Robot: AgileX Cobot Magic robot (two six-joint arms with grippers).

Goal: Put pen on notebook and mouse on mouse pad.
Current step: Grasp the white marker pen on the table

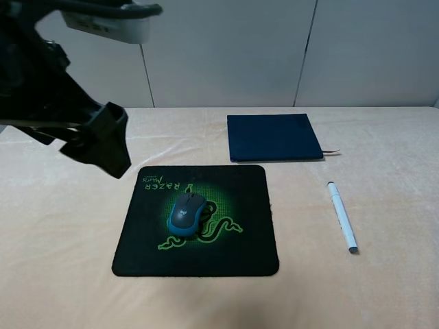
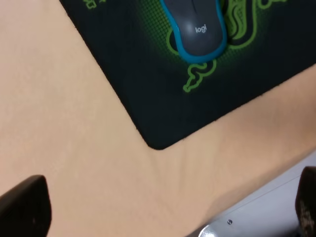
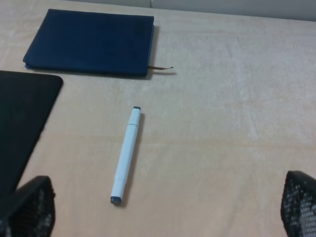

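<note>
The mouse pad [image 1: 255, 200] carries green "RAZER" lettering; the mouse [image 2: 197, 27] reads "logi" on its grey top

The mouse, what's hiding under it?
The mouse sits on the black mouse pad, right over its green snake emblem. Parts of the emblem peek out around the mouse. The piece directly beneath it is covered, so it can't be seen.

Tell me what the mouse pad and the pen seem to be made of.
The mouse pad looks like matte black fabric: no glare, slightly fuzzy edge. The pen is probably smooth plastic: white barrel with a faint sheen.
</note>
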